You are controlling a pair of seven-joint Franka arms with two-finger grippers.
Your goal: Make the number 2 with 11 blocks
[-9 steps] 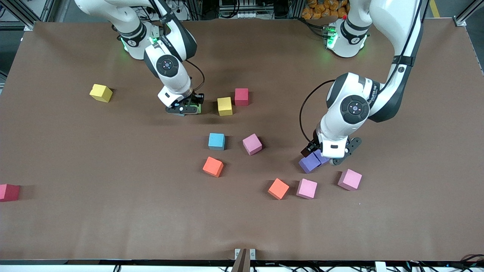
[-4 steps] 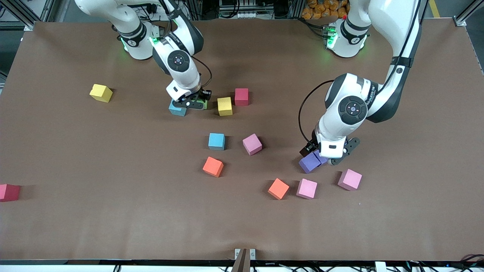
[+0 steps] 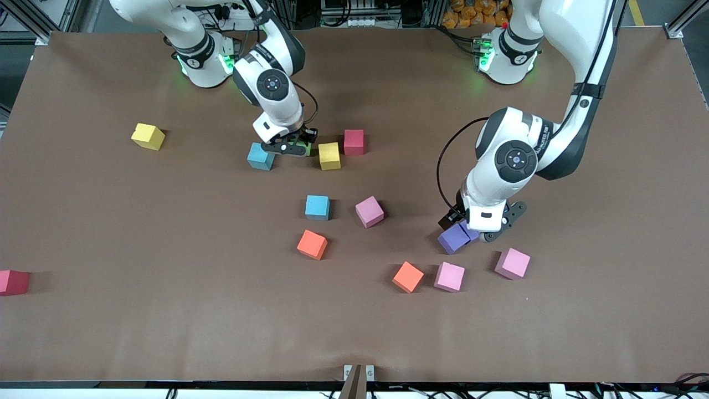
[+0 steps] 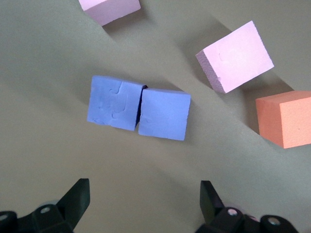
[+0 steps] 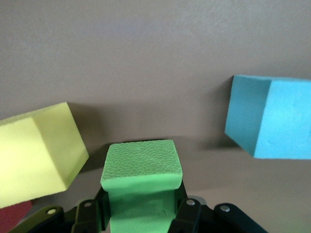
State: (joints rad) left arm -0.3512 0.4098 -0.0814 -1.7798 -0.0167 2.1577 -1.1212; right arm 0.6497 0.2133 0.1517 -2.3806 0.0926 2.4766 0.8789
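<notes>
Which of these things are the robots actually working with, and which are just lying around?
In the job:
green block in the shut right claw; two purple blocks under the open left claw; loose blocks in yellow, red, blue, pink, orange.

Lying about:
metal bracket at the table's near edge; orange heap off the table.

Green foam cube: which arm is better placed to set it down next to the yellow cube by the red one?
Right. The right gripper is shut on the green foam cube, beside the yellow foam cube that sits by the red foam cube. The left gripper hangs open over the two purple foam cubes.
</notes>
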